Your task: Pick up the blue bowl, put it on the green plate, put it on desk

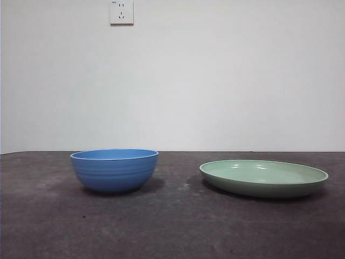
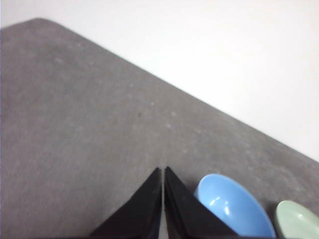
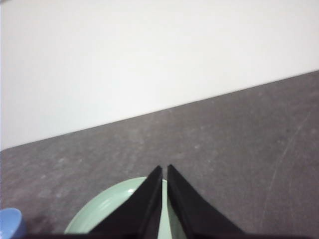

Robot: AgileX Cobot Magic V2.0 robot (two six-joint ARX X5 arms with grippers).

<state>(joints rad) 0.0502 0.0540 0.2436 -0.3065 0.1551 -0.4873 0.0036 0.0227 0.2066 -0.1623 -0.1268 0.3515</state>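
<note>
The blue bowl (image 1: 115, 169) stands upright on the desk (image 1: 172, 226) at the left, empty. To its right, apart from it, lies the green plate (image 1: 264, 177), also empty. Neither arm shows in the front view. In the left wrist view my left gripper (image 2: 163, 171) is shut and holds nothing; it hangs above bare desk with the blue bowl (image 2: 232, 205) well ahead of its jaws and the green plate (image 2: 299, 220) beyond. My right gripper (image 3: 163, 168) is shut and empty, high up and short of the green plate (image 3: 114, 209); a sliver of the blue bowl (image 3: 11, 222) shows at the edge.
A white wall (image 1: 215, 75) with a power socket (image 1: 121, 12) rises behind the desk's far edge. The desk's far edge runs well behind both dishes.
</note>
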